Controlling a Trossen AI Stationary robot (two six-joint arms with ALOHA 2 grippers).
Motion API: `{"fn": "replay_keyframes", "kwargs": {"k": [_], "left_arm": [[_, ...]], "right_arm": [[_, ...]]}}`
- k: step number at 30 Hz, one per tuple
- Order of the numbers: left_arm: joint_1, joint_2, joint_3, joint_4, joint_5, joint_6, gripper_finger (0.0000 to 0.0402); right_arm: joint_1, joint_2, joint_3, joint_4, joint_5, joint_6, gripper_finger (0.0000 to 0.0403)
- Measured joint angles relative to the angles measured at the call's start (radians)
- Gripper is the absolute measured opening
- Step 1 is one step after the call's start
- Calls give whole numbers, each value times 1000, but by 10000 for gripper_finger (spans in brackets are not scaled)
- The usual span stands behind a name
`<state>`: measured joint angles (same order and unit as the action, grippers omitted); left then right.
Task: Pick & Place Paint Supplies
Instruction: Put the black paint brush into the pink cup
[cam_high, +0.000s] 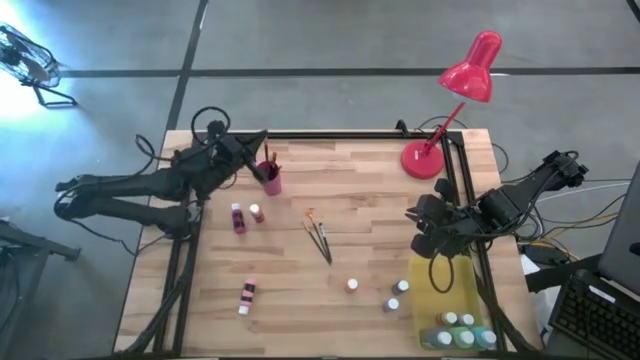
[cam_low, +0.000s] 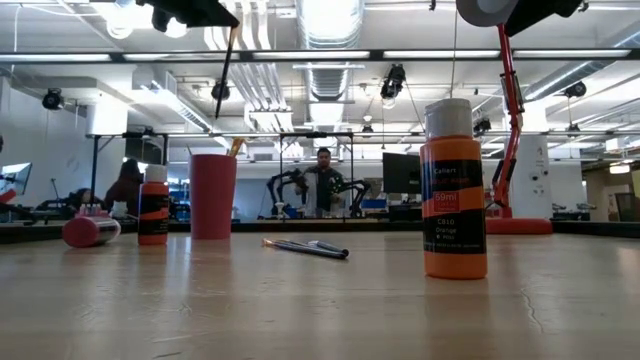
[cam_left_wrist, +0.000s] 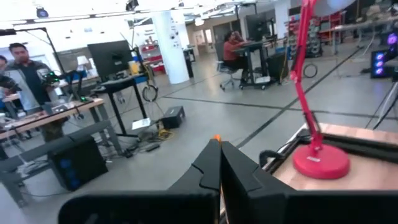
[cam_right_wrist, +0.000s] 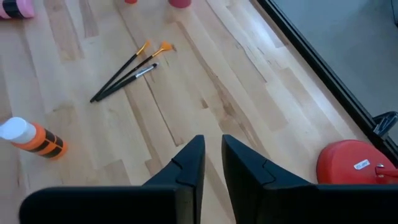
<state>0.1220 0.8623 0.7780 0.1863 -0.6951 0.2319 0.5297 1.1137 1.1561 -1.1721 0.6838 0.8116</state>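
Item: right pincer (cam_high: 425, 222), fingers nearly together with a slim gap, nothing between them, above the bench (cam_high: 350, 190) at the yellow tray's (cam_high: 450, 290) twelve o'clock end. Paintbrushes (cam_high: 318, 238): loose bundle mid-bench at its nine o'clock, long axis roughly eleven-to-five; right arm looks nearer. Orange bottle (cam_high: 352, 286) at seven o'clock; white-capped bottles (cam_high: 396, 294) beside the tray. Red lamp (cam_high: 450, 110) at twelve. Left pincer (cam_high: 262, 172): clenched on a brush over the pink cup (cam_high: 272, 182).
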Motion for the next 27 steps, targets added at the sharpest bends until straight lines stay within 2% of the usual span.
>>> {"fn": "replay_keyframes", "kwargs": {"k": [4,14,21,27], "left_arm": [[51,8,-1,19,15,11,0],[170,8,-45,65,142,-4,0],[251,8,-141,158,186,-58,0],[264,5,-271,315,195,-81,0]], "right_arm": [[-1,0,0,1,0,0,64],[-1,0,0,2,0,0,86],[0,0,0,2,0,0,90],[0,0,0,3,0,0,72]]}}
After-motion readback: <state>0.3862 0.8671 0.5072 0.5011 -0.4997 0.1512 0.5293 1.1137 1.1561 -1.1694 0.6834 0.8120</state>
